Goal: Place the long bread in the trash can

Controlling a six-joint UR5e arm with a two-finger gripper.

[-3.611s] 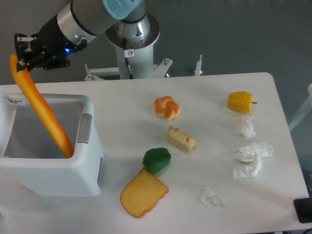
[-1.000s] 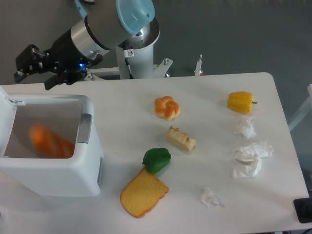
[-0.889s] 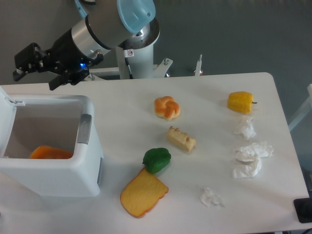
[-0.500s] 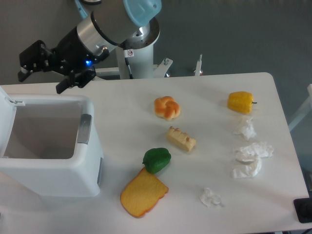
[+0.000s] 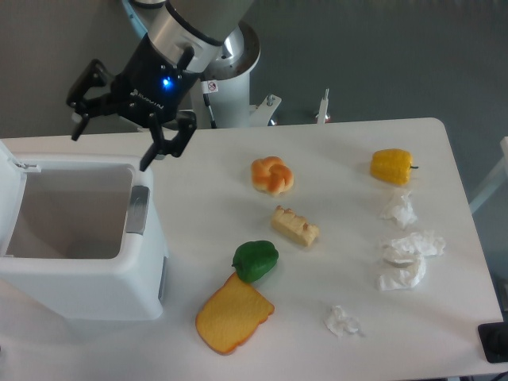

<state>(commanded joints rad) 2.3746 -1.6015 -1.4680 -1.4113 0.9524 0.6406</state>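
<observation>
Handling cannot be judged: long bread is not visible, presumably lying below the rim inside the trash can [image 5: 95,278], while the hand [image 5: 115,143] hangs spread and empty above it.

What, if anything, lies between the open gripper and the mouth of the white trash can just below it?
Nothing visible does. The gripper hangs open and empty above the far rim of the trash can, whose lid is swung back, leaving the mouth uncovered. The long bread cannot be seen anywhere in this view.
</observation>
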